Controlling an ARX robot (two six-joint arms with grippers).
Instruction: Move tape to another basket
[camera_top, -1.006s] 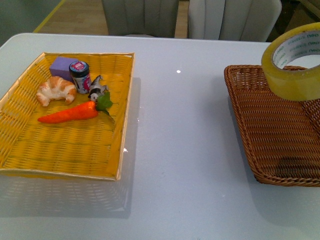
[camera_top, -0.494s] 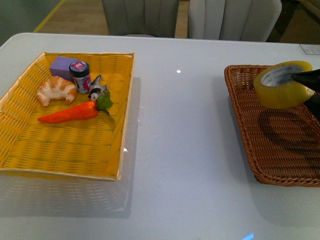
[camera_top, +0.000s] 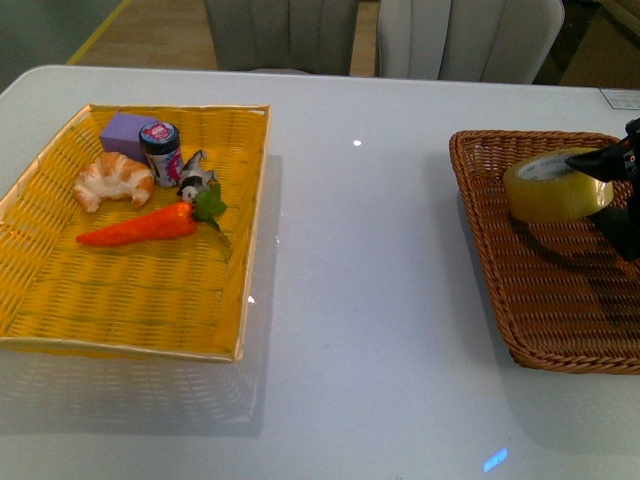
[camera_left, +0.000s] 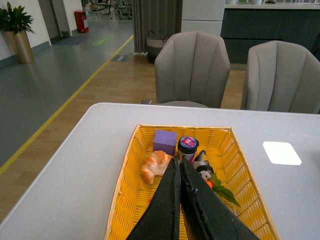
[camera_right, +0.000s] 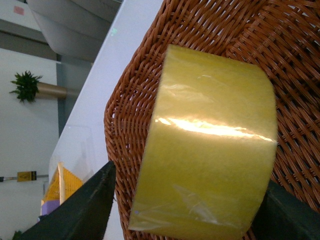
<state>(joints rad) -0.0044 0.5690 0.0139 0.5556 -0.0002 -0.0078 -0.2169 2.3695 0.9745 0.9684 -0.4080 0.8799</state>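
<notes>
The tape (camera_top: 556, 186), a wide yellowish roll with a white core, is tilted in the far part of the brown wicker basket (camera_top: 500, 300) at the right of the table. My right gripper (camera_top: 612, 190) is open at the tape, one dark finger over its top and one beside it. In the right wrist view the tape (camera_right: 210, 150) fills the space between the two spread fingers (camera_right: 85, 205), with the basket (camera_right: 150, 75) weave behind. My left gripper (camera_left: 180, 167) is shut and empty, above the yellow basket (camera_left: 125, 200).
The yellow woven basket (camera_top: 60, 300) at the left holds a croissant (camera_top: 112, 180), a carrot (camera_top: 140, 226), a purple block (camera_top: 124, 130), a small jar (camera_top: 160, 150) and a small toy (camera_top: 196, 178). Two grey chairs (camera_top: 460, 35) stand behind the white table (camera_top: 370, 260).
The tape has come down from above the brown basket onto its floor. My right gripper came down with it and now stands open around it.
</notes>
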